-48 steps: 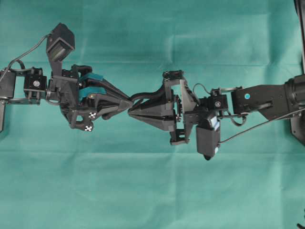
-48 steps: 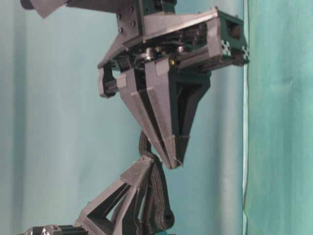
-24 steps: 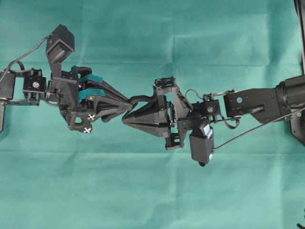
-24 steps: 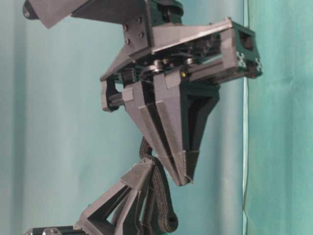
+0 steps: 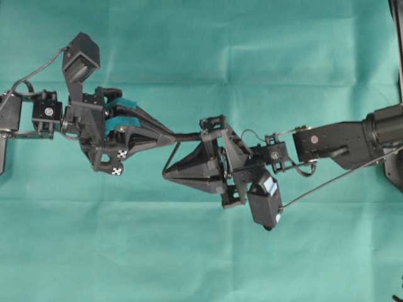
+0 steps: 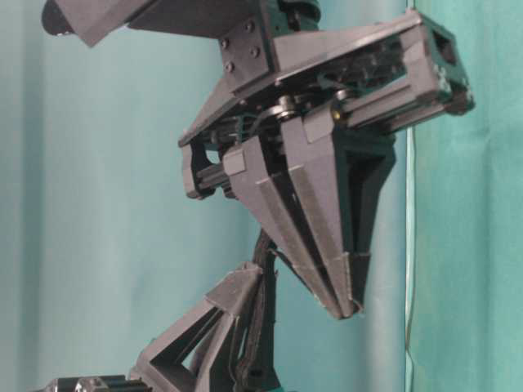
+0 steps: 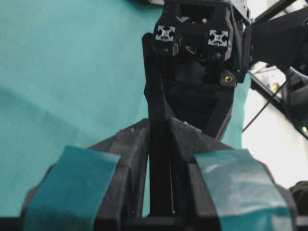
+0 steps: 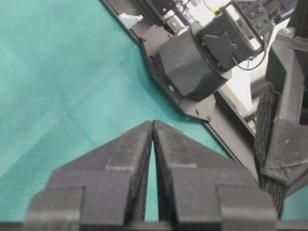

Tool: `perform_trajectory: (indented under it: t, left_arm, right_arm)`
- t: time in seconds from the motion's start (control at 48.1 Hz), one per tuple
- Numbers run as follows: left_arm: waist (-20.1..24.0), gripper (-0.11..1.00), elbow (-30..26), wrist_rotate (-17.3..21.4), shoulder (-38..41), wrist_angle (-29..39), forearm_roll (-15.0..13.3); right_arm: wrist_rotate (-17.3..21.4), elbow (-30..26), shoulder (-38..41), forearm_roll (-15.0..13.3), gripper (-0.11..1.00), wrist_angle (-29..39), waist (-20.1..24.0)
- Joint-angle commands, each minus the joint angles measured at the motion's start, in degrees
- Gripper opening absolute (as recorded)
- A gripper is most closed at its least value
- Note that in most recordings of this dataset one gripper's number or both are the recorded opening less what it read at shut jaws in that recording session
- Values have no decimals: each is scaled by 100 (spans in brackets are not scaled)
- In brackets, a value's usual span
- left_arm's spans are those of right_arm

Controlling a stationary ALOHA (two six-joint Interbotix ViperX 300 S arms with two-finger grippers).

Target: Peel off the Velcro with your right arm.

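The Velcro (image 5: 186,134) was held above the green cloth (image 5: 201,251), clamped in the left gripper (image 5: 169,133). The right gripper (image 5: 165,177) was clenched, apparently pinching one thin layer. Pulling steadily away, without slackening either grip, would likely separate the layers cleanly.

**A count of the scene**

Two robot arms meet over one green cloth (image 5: 189,251). Each carries one gripper: the left gripper (image 5: 169,135) and the right gripper (image 5: 166,177), each with two fingers. The left one wears two teal patches (image 5: 119,113) and two white checker stickers (image 5: 119,162). Each arm bears one boxy wrist camera, so two cameras. Between the grippers runs one black Velcro strip (image 5: 189,134), and a single thin layer (image 5: 167,159) bows off it.
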Motion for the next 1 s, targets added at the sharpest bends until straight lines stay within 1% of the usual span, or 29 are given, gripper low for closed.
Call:
perform_trajectory:
  t: [0.0, 0.353, 0.727, 0.977]
  left_arm:
    - [44, 10, -132, 9, -53, -88, -9]
    - [53, 10, -141, 26, -44, -88, -9]
    - [53, 10, -141, 62, 105, -343, 0]
    - [44, 10, -132, 88, 105, -352, 0]
  right_arm:
    - [-9, -114, -62, -79, -9, 35, 158]
    - [-18, -193, -26, -132, -9, 62, 185]
    - [-9, -606, 237, -167, -9, 167, 211]
    - [-9, -861, 396, -167, -9, 360, 264]
